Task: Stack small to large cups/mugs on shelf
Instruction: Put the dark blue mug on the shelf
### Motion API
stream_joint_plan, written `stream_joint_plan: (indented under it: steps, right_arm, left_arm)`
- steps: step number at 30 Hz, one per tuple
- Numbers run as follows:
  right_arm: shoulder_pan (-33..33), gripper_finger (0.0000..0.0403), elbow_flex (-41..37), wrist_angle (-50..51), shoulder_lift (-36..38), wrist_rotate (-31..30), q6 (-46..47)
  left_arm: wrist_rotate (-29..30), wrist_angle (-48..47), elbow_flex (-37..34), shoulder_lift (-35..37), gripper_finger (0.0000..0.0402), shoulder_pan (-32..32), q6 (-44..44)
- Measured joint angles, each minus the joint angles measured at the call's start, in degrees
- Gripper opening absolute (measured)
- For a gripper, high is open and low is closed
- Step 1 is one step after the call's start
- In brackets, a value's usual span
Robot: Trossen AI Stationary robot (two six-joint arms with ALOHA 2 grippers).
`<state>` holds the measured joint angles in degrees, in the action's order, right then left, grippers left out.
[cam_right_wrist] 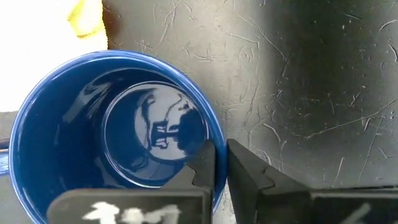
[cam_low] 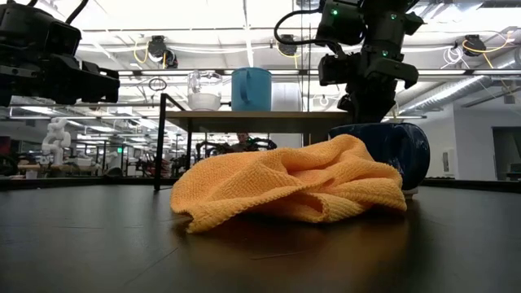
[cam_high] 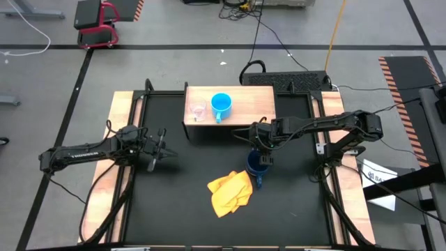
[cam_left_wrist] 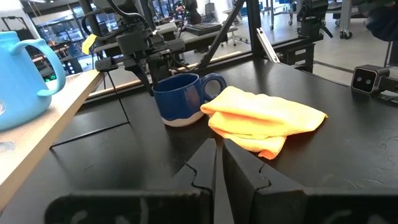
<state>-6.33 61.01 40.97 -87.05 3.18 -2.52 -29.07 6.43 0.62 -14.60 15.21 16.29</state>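
Half the dark blue mug (cam_low: 395, 150) hides behind the yellow cloth (cam_low: 293, 189).

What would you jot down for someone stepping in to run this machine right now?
Right gripper: shut on the dark blue mug's rim, one finger inside, one outside; the mug stands on the table beside the yellow cloth.
Left gripper: shut, holding nothing, waiting over the table's left side.
Done: glass cup and light blue mug stand side by side on the shelf.
Left: lift the dark blue mug onto the shelf, probably on the bare part beside the light blue mug.
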Motion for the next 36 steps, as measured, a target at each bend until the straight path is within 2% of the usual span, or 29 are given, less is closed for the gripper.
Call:
stream_joint_plan:
  steps: [36]
  right_arm:
    - [-0.5,0.0015,12.7,10.4,0.0,-0.1,-1.4]
  left_arm:
    - [0.0,0.1,0.0,0.0,0.0031,0.0,0.0]
